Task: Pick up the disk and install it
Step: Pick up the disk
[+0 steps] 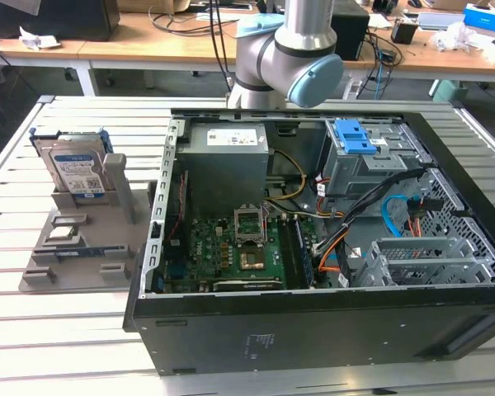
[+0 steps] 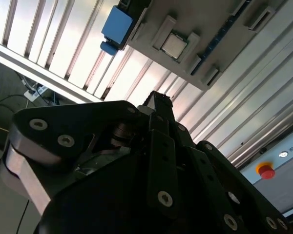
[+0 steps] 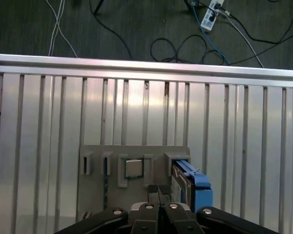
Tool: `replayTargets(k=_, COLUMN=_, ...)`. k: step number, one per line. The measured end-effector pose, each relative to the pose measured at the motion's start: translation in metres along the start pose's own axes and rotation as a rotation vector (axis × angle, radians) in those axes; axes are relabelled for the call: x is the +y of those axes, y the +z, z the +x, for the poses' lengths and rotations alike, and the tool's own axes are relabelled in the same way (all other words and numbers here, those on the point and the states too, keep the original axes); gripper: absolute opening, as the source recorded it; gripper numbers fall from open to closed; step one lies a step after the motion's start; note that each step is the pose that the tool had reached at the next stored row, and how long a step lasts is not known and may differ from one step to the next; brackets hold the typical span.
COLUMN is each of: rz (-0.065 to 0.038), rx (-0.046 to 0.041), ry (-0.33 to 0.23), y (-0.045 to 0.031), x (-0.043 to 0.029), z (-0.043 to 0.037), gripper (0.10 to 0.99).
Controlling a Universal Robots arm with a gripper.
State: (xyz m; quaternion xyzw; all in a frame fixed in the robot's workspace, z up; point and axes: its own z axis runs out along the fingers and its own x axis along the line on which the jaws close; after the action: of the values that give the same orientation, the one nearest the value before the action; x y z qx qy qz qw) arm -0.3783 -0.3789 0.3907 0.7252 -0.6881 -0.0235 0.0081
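Barcode-labelled disk (image 1: 76, 167) — upright in holder (image 1: 120, 191)

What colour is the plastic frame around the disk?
Blue; the exterior view shows the disk best.

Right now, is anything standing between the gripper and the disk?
Nothing visible does. In the first wrist view the gripper hangs over the grey holder, and the disk stands upright in its end slot, top edge free.

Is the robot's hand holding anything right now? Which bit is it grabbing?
Nothing is held. The hand is shut with nothing in it. The disk stands upright in the grey holder, and the hand is not touching it.
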Motion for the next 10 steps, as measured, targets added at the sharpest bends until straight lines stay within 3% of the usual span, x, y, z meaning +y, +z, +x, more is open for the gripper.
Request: replayTargets(k=10, rz=-0.002, rx=0.0049, ry=-0.11, y=0.0, x=0.0, z=0.0, gripper=0.106)
